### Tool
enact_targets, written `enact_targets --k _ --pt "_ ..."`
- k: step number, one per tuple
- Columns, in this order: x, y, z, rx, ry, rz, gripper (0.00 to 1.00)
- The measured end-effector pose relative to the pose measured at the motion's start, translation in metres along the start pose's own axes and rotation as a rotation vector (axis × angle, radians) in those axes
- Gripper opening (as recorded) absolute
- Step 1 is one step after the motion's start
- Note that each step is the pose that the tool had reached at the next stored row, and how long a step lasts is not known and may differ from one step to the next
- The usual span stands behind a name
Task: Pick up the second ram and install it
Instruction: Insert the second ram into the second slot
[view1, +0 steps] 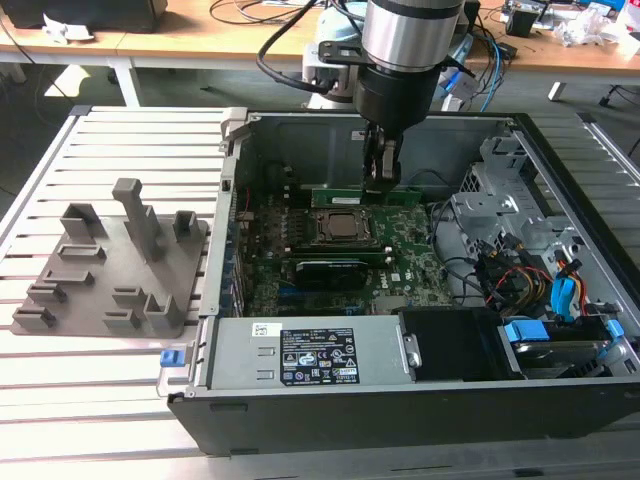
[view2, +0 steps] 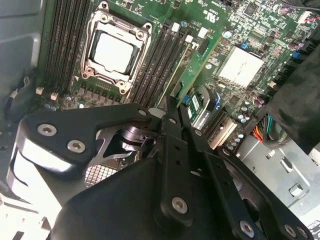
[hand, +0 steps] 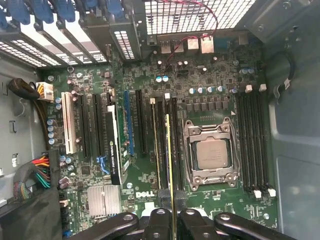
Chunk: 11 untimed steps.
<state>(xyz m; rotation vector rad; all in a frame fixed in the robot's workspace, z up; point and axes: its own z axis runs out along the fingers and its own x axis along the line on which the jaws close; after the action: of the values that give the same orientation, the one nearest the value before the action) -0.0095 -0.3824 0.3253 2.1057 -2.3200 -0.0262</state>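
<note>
Exterior view is showing the gripper (view1: 381, 180) hanging inside the open case (view1: 300, 145), its jaws clenching the top edge of the ram (view1: 340, 194), which is lying level at twelve o'clock from the socket (view1: 345, 226). In the first wrist view the ram (hand: 169, 160) is appearing edge-on as a thin yellow-green line running out from between the fingers (hand: 159, 221). It is lining up with the black slots (hand: 161, 145) just beside the socket (hand: 210, 155); whether its lower edge is touching a slot I am not managing to tell. In the second wrist view the ram (view2: 195, 65) is showing a flat green face, thin and rigid-looking, alongside the long plastic slots. Doing this step well is, I am judging, a matter of holding the stick parallel to one slot, standing upright rather than leaning, and pressing straight down with even force at both ends so that it is not seating crooked. The board (view1: 410, 250) is looking stiff but crowded with small parts, and the socket's metal frame is shining. The narrow slot is leaving little room for sideways error, so a slip is risking scraped contacts.
</note>
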Motion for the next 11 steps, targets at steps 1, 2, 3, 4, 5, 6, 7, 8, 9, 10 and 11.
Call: enact_targets --k 1,2,3,4,5,6,7,8,9,10,11 --pt "0.0 0.0 0.0011 0.0 0.0 0.0 0.14" --pt "0.0 0.0 0.0017 0.0 0.0 0.0 0.14" --pt "0.0 0.0 0.0022 0.0 0.0 0.0 0.14" --pt "0.0 0.0 0.0034 0.0 0.0 0.0 0.14" --pt "0.0 -0.0001 0.0047 0.0 0.0 0.0 0.14" --pt "0.0 -0.0001 0.0058 0.0 0.0 0.0 0.14" --pt "0.0 -0.0001 0.0068 0.0 0.0 0.0 0.14" --pt "0.0 -0.0001 0.008 0.0 0.0 0.0 0.14" --pt "0.0 -0.0002 0.0091 0.0 0.0 0.0 0.14" --pt "0.0 -0.0002 0.0103 0.0 0.0 0.0 0.14" --pt "0.0001 -0.0002 0.0125 0.0 0.0 0.0 0.14"
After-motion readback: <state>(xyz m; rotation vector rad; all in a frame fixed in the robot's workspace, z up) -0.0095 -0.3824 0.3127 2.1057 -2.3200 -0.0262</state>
